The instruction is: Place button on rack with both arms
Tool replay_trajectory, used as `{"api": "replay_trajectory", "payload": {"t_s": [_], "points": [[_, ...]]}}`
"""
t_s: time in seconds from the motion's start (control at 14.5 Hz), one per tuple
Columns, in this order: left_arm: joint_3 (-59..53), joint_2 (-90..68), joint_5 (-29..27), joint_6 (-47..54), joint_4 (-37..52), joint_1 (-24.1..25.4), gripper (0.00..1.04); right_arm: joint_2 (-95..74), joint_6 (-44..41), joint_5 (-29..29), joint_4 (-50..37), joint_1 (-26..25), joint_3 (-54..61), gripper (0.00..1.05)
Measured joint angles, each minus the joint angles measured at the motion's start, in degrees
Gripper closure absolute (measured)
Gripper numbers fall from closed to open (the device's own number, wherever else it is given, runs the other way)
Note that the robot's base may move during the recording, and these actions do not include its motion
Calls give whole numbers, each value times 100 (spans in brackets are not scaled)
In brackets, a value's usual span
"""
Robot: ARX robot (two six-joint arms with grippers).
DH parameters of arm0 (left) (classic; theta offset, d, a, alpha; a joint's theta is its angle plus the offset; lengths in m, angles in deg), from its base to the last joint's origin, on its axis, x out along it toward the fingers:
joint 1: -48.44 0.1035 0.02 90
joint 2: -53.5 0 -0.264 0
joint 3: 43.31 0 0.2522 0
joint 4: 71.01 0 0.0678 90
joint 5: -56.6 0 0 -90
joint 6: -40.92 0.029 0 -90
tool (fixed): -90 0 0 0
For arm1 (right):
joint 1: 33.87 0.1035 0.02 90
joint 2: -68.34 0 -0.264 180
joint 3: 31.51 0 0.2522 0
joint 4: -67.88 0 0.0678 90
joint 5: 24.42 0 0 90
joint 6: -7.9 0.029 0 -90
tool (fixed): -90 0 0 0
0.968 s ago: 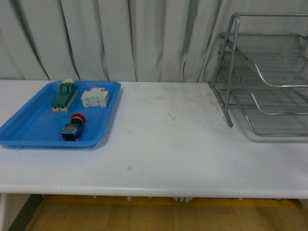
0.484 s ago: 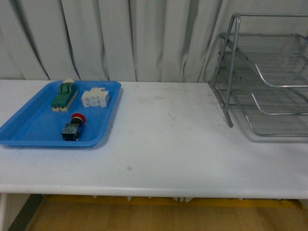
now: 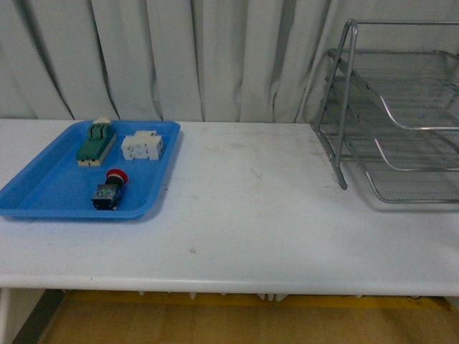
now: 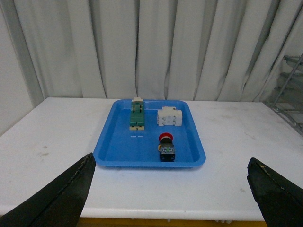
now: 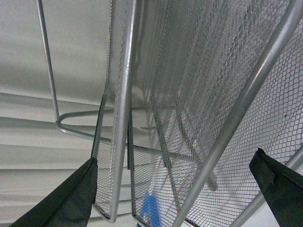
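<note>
Left wrist view, button [image 4: 166, 144], parted left pincer [image 4: 170, 161]

I can read no text, number, brand or sign in any of my views. The button [image 3: 110, 190], near the front edge of the blue tray [image 3: 43, 190], has speckled marks on its dark body. They are too small and blurred for me to make out, both from the front and from the left wrist. The white block [image 3: 142, 146] and the green and cream switch [image 3: 96, 142], toward the tray's far edge, show nothing legible at this size. The rack [image 5: 122, 94], seen close from the right wrist, shows only bare mesh and wire.
</note>
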Motion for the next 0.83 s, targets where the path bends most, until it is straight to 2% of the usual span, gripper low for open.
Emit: {"api": "replay_trajectory", "payload": {"t_s": [0.21, 0.69, 0.76, 0.83], "points": [[0, 0, 0, 0, 2, 0, 7, -295, -50, 15, 369, 186, -374, 6], [0, 0, 0, 0, 0, 0, 7, -479, -170, -76, 907, 223, -846, 6], [0, 0, 0, 0, 2, 0, 7, -501, -181, -92, 944, 229, -911, 11], [0, 0, 0, 0, 0, 0, 7, -546, -199, -105, 966, 236, -981, 21]]}}
